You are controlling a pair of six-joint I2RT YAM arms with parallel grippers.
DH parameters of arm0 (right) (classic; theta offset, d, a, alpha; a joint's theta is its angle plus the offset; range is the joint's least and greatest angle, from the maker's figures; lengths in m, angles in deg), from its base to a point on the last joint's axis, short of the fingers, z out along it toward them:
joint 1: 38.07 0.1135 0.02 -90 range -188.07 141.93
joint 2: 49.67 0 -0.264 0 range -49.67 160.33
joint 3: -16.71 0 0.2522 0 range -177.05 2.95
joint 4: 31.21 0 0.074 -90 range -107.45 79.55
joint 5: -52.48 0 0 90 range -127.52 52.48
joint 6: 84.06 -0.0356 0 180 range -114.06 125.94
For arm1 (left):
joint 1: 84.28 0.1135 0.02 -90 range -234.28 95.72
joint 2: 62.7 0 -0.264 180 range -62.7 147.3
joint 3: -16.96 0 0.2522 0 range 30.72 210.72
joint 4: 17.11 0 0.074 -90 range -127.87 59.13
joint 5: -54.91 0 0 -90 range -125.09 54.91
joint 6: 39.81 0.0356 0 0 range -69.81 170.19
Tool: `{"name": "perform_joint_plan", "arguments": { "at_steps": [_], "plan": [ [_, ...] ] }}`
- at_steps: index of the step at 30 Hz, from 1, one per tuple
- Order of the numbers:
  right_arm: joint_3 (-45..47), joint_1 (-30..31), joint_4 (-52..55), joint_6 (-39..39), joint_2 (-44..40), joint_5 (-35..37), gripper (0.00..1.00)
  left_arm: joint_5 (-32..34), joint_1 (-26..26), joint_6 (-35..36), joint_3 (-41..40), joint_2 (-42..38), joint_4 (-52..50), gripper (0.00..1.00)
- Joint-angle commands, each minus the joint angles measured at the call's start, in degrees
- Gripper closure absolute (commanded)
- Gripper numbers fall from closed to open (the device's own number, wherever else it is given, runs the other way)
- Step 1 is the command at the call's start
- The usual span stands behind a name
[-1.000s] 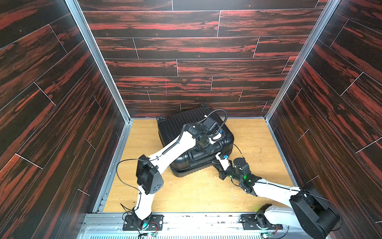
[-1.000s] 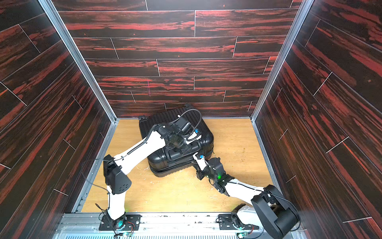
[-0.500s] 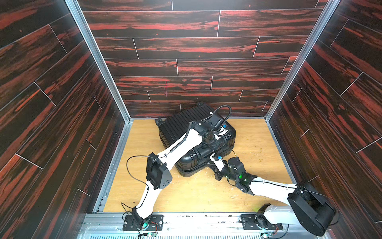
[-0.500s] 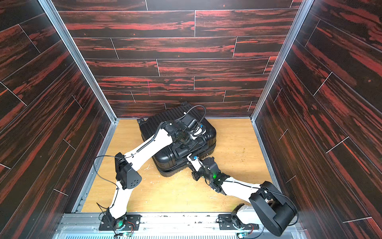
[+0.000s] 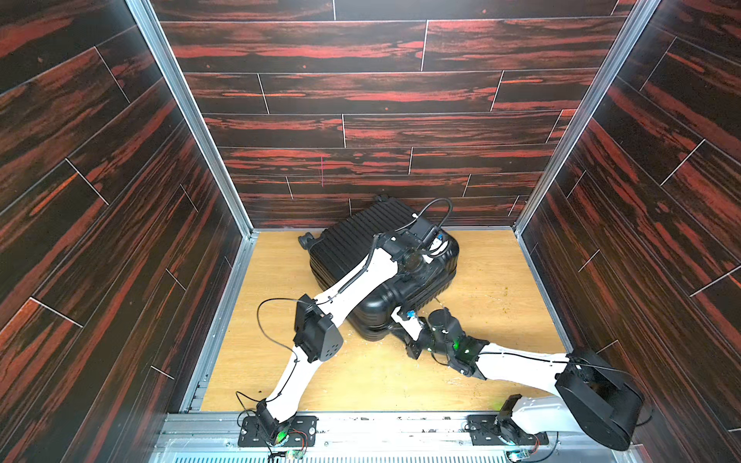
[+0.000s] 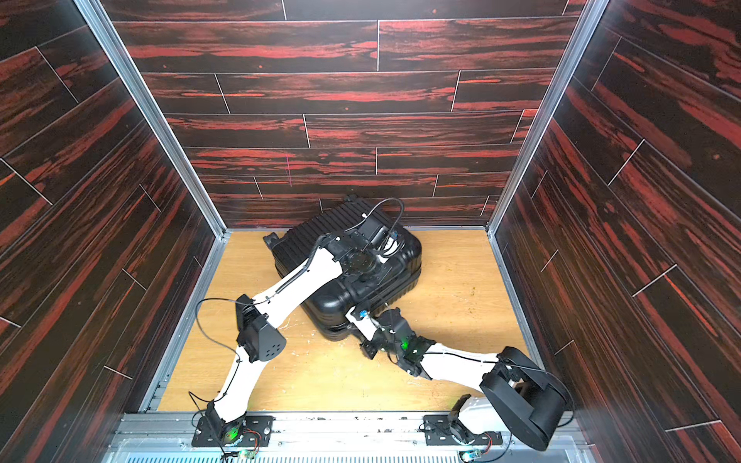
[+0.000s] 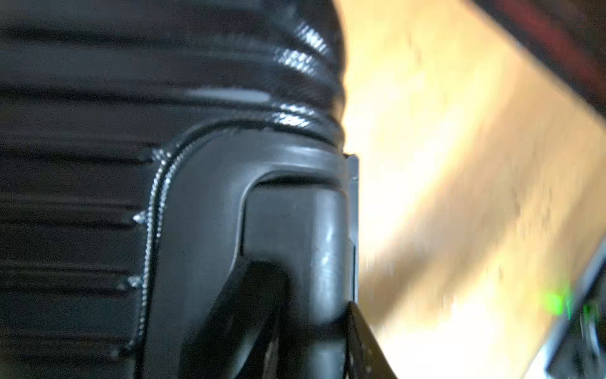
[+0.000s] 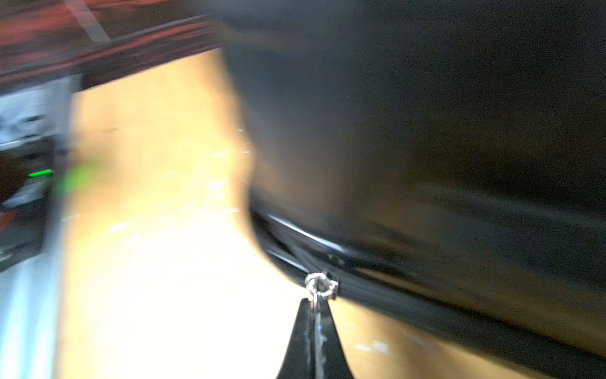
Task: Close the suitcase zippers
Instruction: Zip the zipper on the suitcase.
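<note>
1. The suitcase (image 5: 353, 244) lay flat with its shells together, toward 12 o'clock on the floor in both top views (image 6: 308, 240). It sat askew, with a wheel (image 5: 306, 240) at its 10 o'clock end and the handle end pointing to about 5 o'clock.
2. The zip track (image 8: 442, 320) ran along the seam between the shells. A silvery pull tab (image 8: 320, 286) sat on it at the rounded corner of the case nearest the robot, at 6 o'clock. Blur hid how far the track was zipped.
3. The right gripper (image 8: 313, 306) was pinched tight on that pull tab, its jaws together with the tab's ring at their tips. In a top view it (image 5: 395, 322) met the corner from 4 o'clock.
4. The left gripper (image 7: 295, 331) was clamped on the moulded handle (image 7: 295, 223). One finger (image 7: 236, 311) sat in the recess under the bar and the other lay against its outer side. The left arm reached across the case from 7 o'clock.
5. The light wooden floor (image 5: 481, 320) lay bare around the case.
6. Dark red-streaked plank walls (image 5: 361, 100) closed the cell at 9, 12 and 3 o'clock.
7. A metal rail (image 5: 381, 429) carrying both arm bases ran along 6 o'clock.
</note>
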Motion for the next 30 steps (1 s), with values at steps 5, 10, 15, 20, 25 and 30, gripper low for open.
{"name": "perform_joint_plan", "arguments": {
  "at_steps": [5,10,15,20,25,30],
  "plan": [
    [-3.3,4.8,-5.7,1.3,0.6,-14.5,1.00,13.1,4.1,-4.2,3.8,6.0,11.3,0.81],
    [-3.8,5.9,-6.9,0.1,0.6,-14.6,1.00,15.9,4.1,-6.7,4.0,6.6,14.0,0.81],
    [-6.1,8.2,-7.8,-0.8,2.0,-12.7,1.00,18.1,4.2,-9.9,4.4,8.4,18.0,0.82],
    [-6.9,8.6,-6.6,-2.6,2.8,-4.5,1.00,15.8,4.2,-10.9,7.7,9.6,17.0,0.79],
    [-5.7,8.2,-2.3,-3.6,2.8,3.8,1.00,15.4,4.2,-8.5,7.5,5.5,13.6,0.45],
    [-2.7,7.2,-3.3,-5.3,2.4,6.0,1.00,14.0,4.2,-6.6,3.6,-1.6,12.8,0.27]
  ]
}}
